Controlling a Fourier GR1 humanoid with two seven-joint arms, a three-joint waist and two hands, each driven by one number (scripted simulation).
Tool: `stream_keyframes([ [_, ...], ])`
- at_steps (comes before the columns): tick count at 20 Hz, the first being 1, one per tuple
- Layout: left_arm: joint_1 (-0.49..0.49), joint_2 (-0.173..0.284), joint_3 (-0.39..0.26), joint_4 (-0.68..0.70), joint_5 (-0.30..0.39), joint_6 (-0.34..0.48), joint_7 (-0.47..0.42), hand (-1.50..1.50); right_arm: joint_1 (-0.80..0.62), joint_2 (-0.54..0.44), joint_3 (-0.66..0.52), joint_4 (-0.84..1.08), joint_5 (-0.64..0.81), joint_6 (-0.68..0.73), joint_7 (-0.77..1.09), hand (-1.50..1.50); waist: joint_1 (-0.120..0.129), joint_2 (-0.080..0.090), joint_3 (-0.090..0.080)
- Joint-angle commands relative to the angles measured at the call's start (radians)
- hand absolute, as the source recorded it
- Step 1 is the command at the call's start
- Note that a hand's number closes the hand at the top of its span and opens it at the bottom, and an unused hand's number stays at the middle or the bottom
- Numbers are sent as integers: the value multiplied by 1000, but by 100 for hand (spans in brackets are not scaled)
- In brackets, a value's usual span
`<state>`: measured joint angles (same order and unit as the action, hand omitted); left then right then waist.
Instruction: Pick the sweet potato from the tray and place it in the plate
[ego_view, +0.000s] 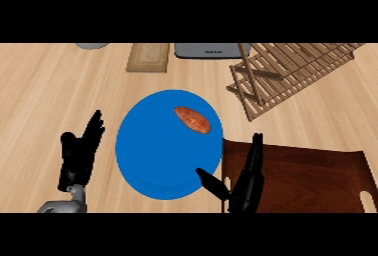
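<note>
An orange-brown sweet potato (193, 119) lies on the upper right part of the blue plate (159, 165), which sits in the middle of the wooden counter. The dark brown tray (310, 175) lies to the plate's right, with nothing visible on it. My right hand (247, 180) is open, fingers straight and pointing up, at the tray's left edge beside the plate's lower right rim, well below the sweet potato. Left of the plate my left hand (80, 152) stays open with its fingers up, touching nothing.
A wooden dish rack (284, 70) stands at the upper right. Along the back edge sit a wooden board (148, 56), a grey appliance (210, 50) and a grey round object (92, 45).
</note>
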<state>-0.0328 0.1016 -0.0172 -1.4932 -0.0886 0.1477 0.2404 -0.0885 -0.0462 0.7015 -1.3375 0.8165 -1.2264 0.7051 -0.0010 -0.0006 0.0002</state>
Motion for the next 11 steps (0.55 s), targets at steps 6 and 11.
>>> stream_keyframes([
  [6, -3, 18, 47, 66, 18, -48, -52, 0, 126, 42, -99, -35, 60, -1, -70, -150, 0, 0, 0],
  [11, -15, -1, 38, 48, -5, -30, -24, 0, 139, 27, -161, -58, 18, 51, -110, -150, 0, 0, 0],
])
